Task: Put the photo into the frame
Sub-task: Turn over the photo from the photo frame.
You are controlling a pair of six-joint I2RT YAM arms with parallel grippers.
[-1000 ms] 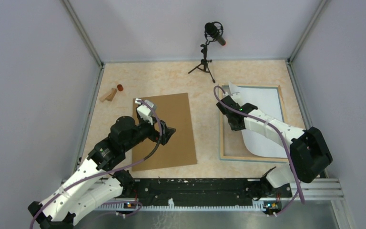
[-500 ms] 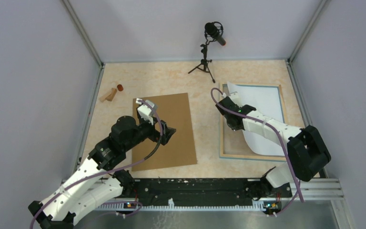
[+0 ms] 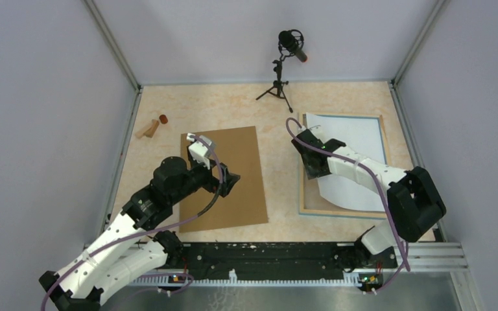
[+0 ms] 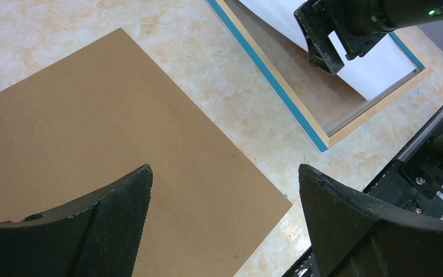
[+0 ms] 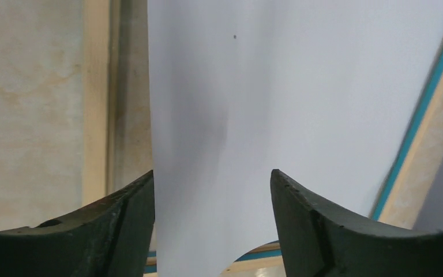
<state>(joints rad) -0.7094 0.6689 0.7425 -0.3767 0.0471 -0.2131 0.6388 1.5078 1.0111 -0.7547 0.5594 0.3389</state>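
The large white-backed paper photo [image 3: 363, 139] is seen lying print-side down inside the thin rectangular frame of light wood with a blue edge [image 3: 301, 194]. It is set askew, so a bare strip is left along the frame's left rail. It may be judged that the thin sheet could buckle or ride over the rim if it is pushed sideways before lying flat. The right gripper [image 5: 212, 231] is held directly over the photo's left edge, its jaws spread apart and nothing clamped; contact with the paper cannot be told. The left gripper [image 4: 225, 231] is likewise spread, poised over the plain brown cardboard board [image 4: 92, 127].
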